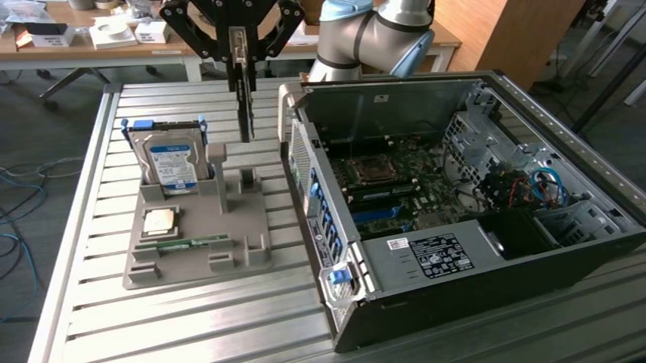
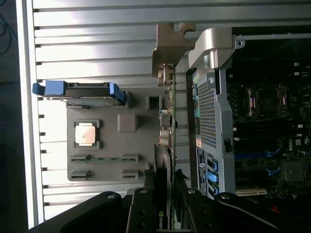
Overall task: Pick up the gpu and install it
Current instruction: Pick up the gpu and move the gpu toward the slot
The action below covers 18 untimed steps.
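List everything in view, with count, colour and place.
gpu: one, green-edged, metal bracket, hanging above the tray.
hard drive: one, silver, blue brackets, upright in the tray.
processor chip: one, silver, on the tray.
memory stick: one, green, in a tray slot.
tray: one, grey, on the table.
computer case: one, black, open, exterior view's right.
table: one, silver slats.
arm: one, grey, behind the case.
gripper: one, black, shut on the gpu.

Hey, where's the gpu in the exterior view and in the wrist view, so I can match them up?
Exterior view: the gpu hangs upright from the end effector, between the hard drive and the open computer case.
Wrist view: the gpu shows edge-on between the gray tray and the case.
Shared landmark: the blue-railed hard drive.
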Motion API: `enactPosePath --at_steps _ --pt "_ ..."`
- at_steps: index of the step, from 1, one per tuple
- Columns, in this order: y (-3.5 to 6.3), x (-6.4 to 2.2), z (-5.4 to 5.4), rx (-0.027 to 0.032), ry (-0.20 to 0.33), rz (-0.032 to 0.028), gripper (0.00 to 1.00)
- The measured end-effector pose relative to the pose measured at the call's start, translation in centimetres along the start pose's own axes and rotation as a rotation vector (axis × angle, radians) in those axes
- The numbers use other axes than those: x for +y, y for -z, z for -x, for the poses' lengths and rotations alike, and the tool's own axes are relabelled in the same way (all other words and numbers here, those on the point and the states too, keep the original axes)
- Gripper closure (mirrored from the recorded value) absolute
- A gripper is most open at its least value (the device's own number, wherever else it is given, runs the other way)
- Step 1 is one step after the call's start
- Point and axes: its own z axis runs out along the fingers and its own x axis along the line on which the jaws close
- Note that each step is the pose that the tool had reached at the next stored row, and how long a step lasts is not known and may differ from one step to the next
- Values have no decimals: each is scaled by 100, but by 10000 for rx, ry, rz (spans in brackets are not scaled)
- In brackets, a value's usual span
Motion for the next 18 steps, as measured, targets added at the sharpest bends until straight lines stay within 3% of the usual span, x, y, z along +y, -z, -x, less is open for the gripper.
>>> enactPosePath --at_steps 9,18 --pt "0 2 23 1 1 -1 74" --pt "-5 14 194 0 0 1 74"
